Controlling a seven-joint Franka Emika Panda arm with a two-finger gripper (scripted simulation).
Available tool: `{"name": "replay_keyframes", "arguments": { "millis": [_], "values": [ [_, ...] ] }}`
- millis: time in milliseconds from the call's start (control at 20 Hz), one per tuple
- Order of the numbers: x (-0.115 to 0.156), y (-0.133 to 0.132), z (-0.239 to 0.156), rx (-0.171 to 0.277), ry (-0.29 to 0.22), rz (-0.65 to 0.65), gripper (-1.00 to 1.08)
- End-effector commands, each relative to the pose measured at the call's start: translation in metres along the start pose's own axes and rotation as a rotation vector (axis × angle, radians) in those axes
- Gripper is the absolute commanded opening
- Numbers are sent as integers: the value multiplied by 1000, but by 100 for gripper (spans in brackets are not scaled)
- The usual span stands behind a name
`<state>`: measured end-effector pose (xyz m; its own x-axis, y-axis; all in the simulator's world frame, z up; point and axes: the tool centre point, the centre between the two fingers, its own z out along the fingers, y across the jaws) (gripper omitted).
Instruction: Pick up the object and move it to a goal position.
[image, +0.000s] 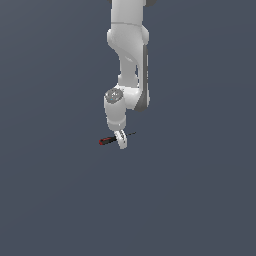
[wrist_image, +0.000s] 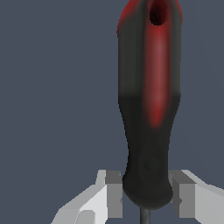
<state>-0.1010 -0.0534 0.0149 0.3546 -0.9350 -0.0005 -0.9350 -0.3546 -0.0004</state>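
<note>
My pincer (image: 121, 141) straddles the screwdriver (image: 111, 139), fingers (wrist_image: 109, 192) flanking the handle's shaft end, apparently not quite clamped; its long axis runs crosswise between them.

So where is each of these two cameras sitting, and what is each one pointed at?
Exterior view: off the arm, exact spot unknown, facing the white arm reaching down; its tool is around the tiny screwdriver.
Wrist view: mounted on the wrist, looking along the tool at the red-and-black handle; both fingers show beside it.
Shared: the screwdriver and the tool's fingers.
</note>
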Motion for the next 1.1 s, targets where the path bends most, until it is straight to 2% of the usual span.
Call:
{"name": "replay_keyframes", "arguments": {
  "millis": [0, 250, 500, 1050],
  "values": [
    [0, 0, 0, 0, 0, 0, -100],
    [-8, -7, -4, 0, 0, 0, -100],
    [-28, -23, -13, 0, 0, 0, -100],
    [-108, -89, -51, -1, 2, 0, -100]
  ]
}}
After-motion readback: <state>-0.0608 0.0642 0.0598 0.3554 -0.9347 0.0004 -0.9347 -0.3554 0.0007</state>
